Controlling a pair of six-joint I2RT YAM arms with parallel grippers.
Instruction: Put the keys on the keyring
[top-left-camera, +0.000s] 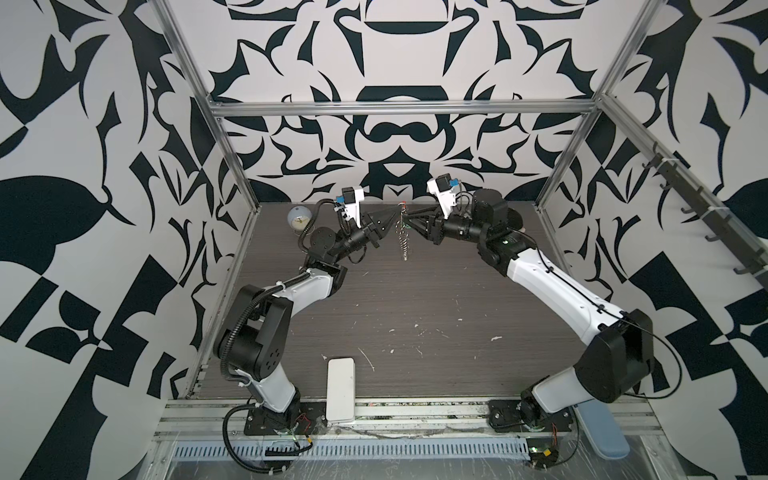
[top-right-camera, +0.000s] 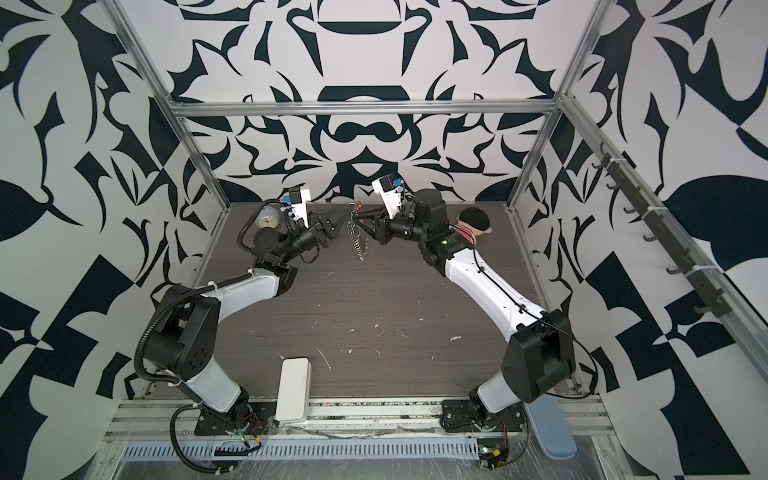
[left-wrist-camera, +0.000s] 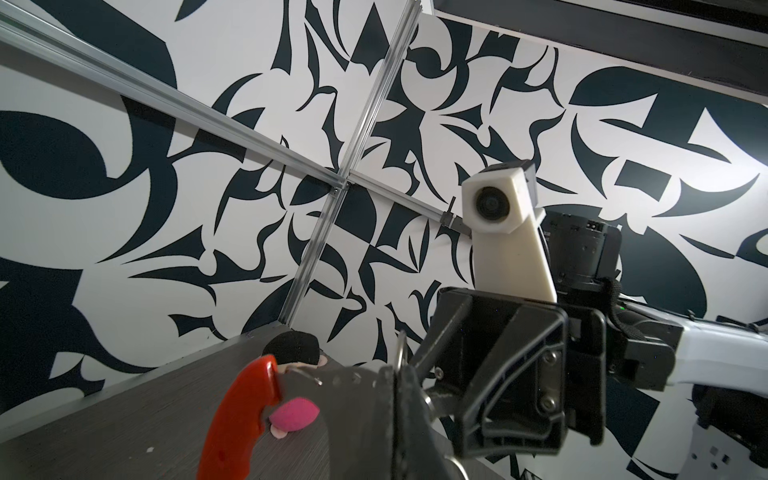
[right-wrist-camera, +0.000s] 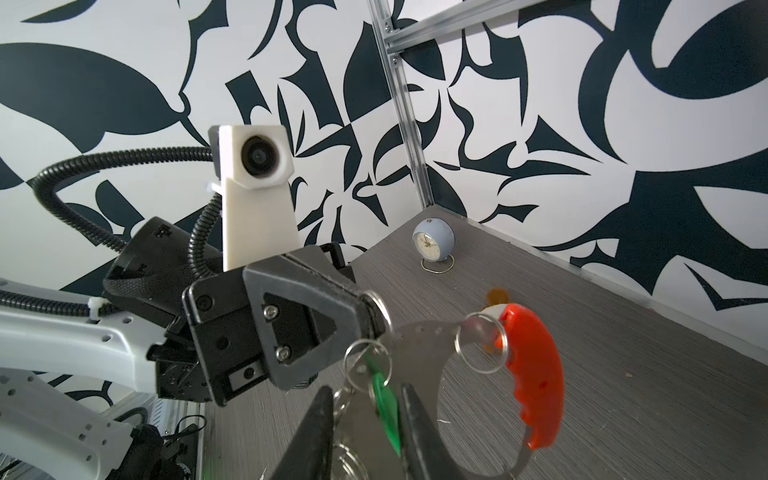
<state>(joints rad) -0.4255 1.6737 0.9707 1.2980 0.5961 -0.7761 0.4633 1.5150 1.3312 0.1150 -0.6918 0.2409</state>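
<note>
Pale blue and out of the way, a small clock (top-left-camera: 297, 217) sat at the far left corner of the table (top-left-camera: 415, 316), taking no part in the job. Just right of it, the left gripper (top-left-camera: 390, 223) was raised above the far middle of the table. It was closed tight on the keyring (top-left-camera: 404, 241), pinching the steel where a ring met the flat curved band. The keyring was therefore held in the air between the 2 arms. Its chain of linked rings dangled down toward the table, and its red-orange bar (right-wrist-camera: 536, 374) curved away on the far side. In the right wrist view the key (right-wrist-camera: 384, 399), green-headed, hung among the small rings just beneath that pinch. Its head lay against 1 ring, perhaps inside it. From where I stood I could not tell whether it was properly threaded on or only resting there. The right gripper (right-wrist-camera: 365, 390) faced the left one. Its jaws were part-way apart and straddled the key. 1 finger was close beside the key and a gap showed on the other side, so I saw no clamp on it. Beyond that arm, a plush toy (top-right-camera: 473, 219) lay at the far right. I judged the task well along: the ring was lifted and steadied and the key had been brought to it. What seemed left was seating the key fully and letting go. I saw only 1 key.
</note>
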